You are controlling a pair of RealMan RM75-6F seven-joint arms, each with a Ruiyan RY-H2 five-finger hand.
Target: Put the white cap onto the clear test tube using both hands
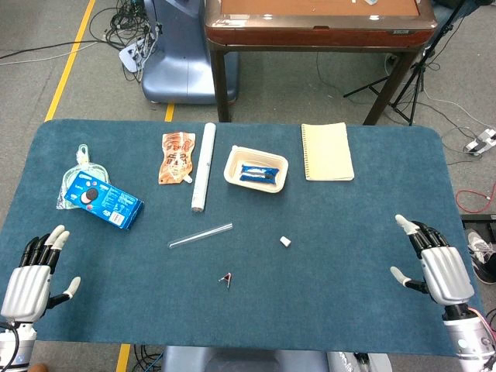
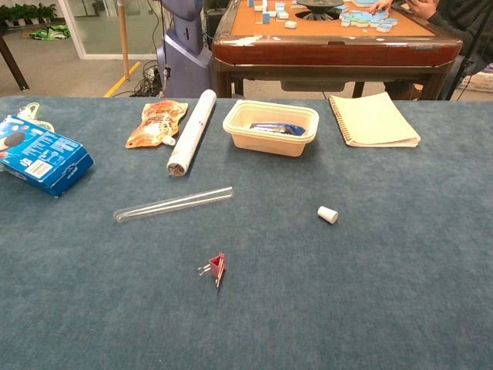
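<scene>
The clear test tube (image 1: 201, 235) (image 2: 173, 204) lies flat on the blue table, slanting up to the right, near the middle. The small white cap (image 1: 285, 242) (image 2: 327, 214) rests on its side to the tube's right, apart from it. My left hand (image 1: 35, 267) sits at the near left edge with fingers spread, holding nothing. My right hand (image 1: 435, 263) sits at the near right edge, fingers apart and empty. Both hands are far from the tube and the cap. The chest view shows neither hand.
A red binder clip (image 1: 226, 278) (image 2: 216, 268) lies in front of the tube. Behind it lie a white roll (image 1: 204, 166), an orange pouch (image 1: 177, 156), a tray (image 1: 256, 170) with a blue packet, a notepad (image 1: 326, 151) and a blue cookie box (image 1: 104, 201).
</scene>
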